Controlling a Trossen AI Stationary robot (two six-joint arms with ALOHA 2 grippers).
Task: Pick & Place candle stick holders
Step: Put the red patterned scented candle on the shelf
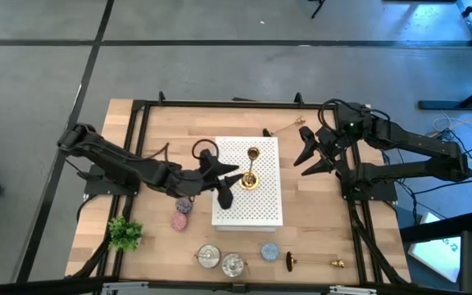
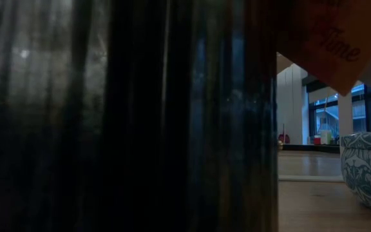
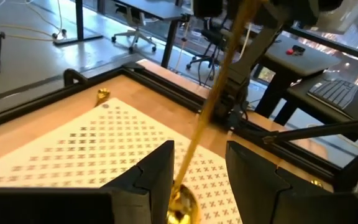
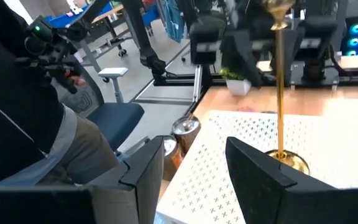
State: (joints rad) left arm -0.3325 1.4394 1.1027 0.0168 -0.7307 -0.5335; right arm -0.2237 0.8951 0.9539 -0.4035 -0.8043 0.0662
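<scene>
One gold candle stick holder point(image 1: 251, 174) stands upright on the white dotted mat point(image 1: 256, 209) in the middle of the wooden counter point(image 1: 318, 221). The left hand point(image 1: 229, 185) is at the mat's left edge, just beside this holder. In the left wrist view its two dark fingers point(image 3: 151, 177) are spread, with the thin gold stem point(image 3: 210, 106) rising between them; they do not seem to press the stem, and a gap shows on each side.

A second candle stick holder point(image 1: 311, 261) lies on its side near the front edge of the counter, with its dark round base toward the blue disc point(image 1: 269, 251). A third one point(image 1: 285, 126) lies at the back edge, near the right hand.

The right hand point(image 1: 308, 157) hangs above the counter to the right of the mat, apart from the standing holder. Its fingers point(image 4: 253, 171) are spread and hold nothing.

Two round glass pots point(image 1: 220, 260) stand at the front, and a small green plant point(image 1: 124, 233) is at the front left. A pink disc point(image 1: 179, 220) and a purple disc point(image 1: 184, 204) lie left of the mat.
</scene>
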